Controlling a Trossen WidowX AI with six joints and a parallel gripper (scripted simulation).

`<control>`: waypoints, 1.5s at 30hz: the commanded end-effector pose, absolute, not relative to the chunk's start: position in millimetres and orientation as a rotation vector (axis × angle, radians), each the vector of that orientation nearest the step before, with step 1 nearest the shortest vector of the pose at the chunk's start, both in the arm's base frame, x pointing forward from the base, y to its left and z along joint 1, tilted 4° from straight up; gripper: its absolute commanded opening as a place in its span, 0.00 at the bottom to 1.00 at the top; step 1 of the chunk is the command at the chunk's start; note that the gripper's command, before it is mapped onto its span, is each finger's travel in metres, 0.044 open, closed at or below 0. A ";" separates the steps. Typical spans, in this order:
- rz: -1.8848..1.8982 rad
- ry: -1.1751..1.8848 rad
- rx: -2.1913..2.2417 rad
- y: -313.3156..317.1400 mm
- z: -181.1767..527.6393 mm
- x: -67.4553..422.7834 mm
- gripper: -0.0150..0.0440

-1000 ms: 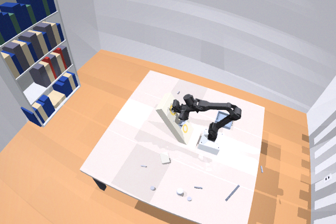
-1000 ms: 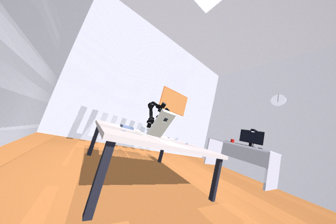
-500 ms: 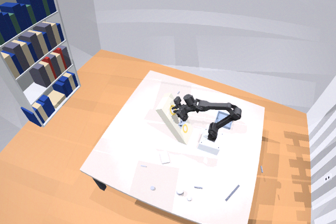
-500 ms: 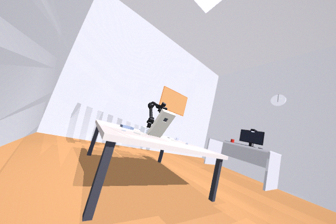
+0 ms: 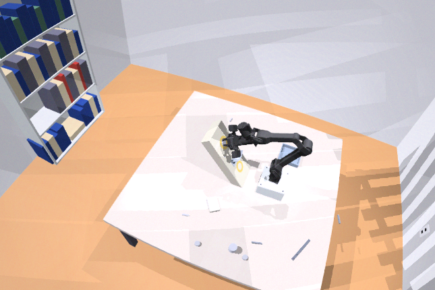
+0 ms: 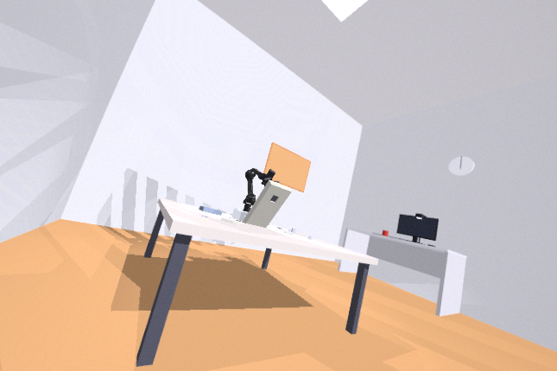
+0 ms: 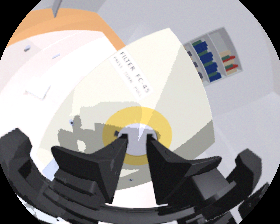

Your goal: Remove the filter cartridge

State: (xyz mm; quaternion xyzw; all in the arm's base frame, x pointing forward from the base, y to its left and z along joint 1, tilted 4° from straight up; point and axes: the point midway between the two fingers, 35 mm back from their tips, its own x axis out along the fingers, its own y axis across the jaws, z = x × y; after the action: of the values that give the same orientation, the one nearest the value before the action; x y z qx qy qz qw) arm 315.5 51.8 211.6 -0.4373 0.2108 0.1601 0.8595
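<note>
A white table stands on an orange floor, a bookshelf by the wall. The gripper is clamped on the grey cartridge – seated in its yellow-ringed panel – fingers nearly closed.

White square table on dark legs, standing on an orange wood floor.

Directly on it, placed from the jaws:
- cream service panel, tilted slab, right at the jaws
- arm's white base block, behind the jaws at the arm's root
- blue-rimmed tray, farther behind, just short of the elbow
- small white flat block, well off to one side of the jaws
- beyond it, near the far table edge: three small grey discs, two short grey bars, one long grey strip

Off the table: another short bar just beyond its edge, well behind the base
</note>
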 end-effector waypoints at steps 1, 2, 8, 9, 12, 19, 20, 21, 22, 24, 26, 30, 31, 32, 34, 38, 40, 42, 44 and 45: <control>0.303 0.458 -0.776 53.3 208.7 322.0 0.25; 0.295 0.462 -0.742 53.3 208.7 322.0 0.25; 0.242 0.485 -0.539 53.3 208.4 322.6 0.25; 0.234 0.488 -0.506 53.4 208.3 322.7 0.25; 0.214 0.495 -0.430 53.4 208.1 323.0 0.25; 0.227 0.490 -0.481 53.6 207.5 324.1 0.25; 0.227 0.490 -0.481 53.6 207.5 324.1 0.25; 0.227 0.490 -0.481 53.6 207.5 324.1 0.25; 0.227 0.490 -0.481 53.6 207.5 324.1 0.25; 0.227 0.490 -0.481 53.6 207.5 324.1 0.25; 0.227 0.490 -0.481 53.6 207.5 324.1 0.25; 0.227 0.490 -0.481 53.6 207.5 324.1 0.25; 0.227 0.490 -0.481 53.6 207.5 324.1 0.25; 0.227 0.490 -0.481 53.6 207.5 324.1 0.25; 0.227 0.490 -0.481 53.6 207.5 324.1 0.25; 0.227 0.490 -0.481 53.6 207.5 324.1 0.25; 0.227 0.490 -0.481 53.6 207.5 324.1 0.25; 0.227 0.490 -0.481 53.6 207.5 324.1 0.25; 0.227 0.490 -0.481 53.6 207.5 324.1 0.25; 0.227 0.490 -0.481 53.6 207.5 324.1 0.25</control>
State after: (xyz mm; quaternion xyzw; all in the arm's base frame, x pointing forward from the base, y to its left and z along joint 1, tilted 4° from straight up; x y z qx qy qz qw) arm 316.3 52.5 211.4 -0.2345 0.2403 0.1104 0.9355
